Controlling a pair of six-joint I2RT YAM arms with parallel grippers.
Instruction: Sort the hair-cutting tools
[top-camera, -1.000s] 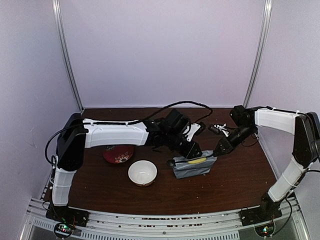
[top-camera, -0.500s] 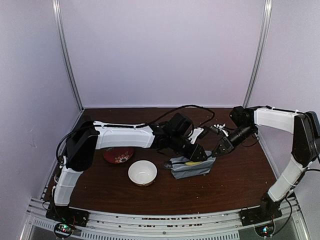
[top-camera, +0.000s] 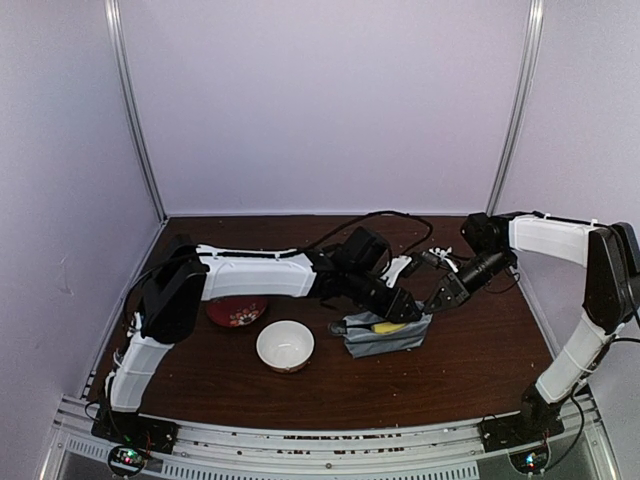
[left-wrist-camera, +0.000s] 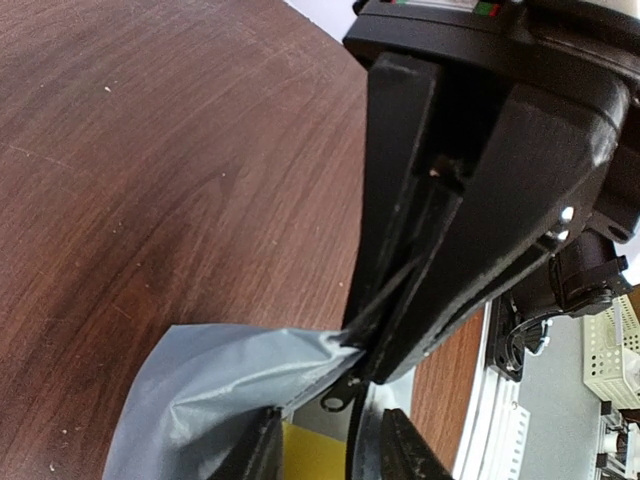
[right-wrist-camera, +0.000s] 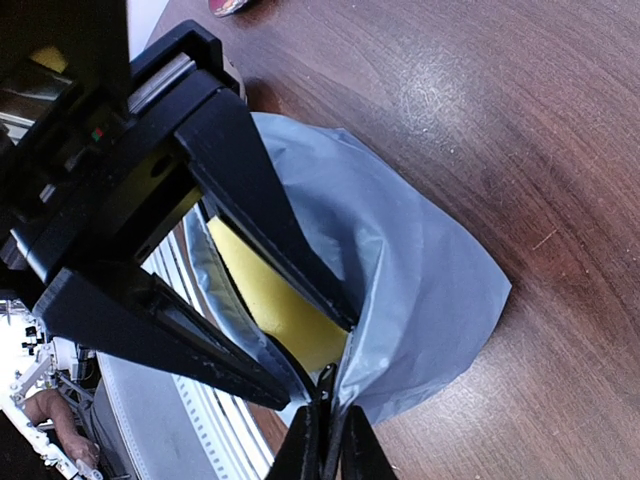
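I'm holding the left gripper (right-wrist-camera: 326, 361) spread in the mouth of the grey pouch (right-wrist-camera: 420, 270), one finger along each lip. The right gripper (left-wrist-camera: 365, 345) is pinching the pouch's edge tight, just beside my left fingertips, so the two tools are crowding each other. A thin black piece (left-wrist-camera: 351, 440) is hanging between my left fingers (left-wrist-camera: 405, 450); I cannot tell whether it is the comb. A yellow thing (right-wrist-camera: 270, 290) is lying inside the pouch. I'm not making out the other cutting tools.

The pouch is sitting mid-table (top-camera: 450, 370), with bare wood to its right and in front. The bowl (top-camera: 285, 346) and plate (top-camera: 237, 312) are sitting well to its left. Pale walls (top-camera: 320, 110) are closing in three sides.

Since a second ago my left arm has been reaching further right, and its fingers have been widening.
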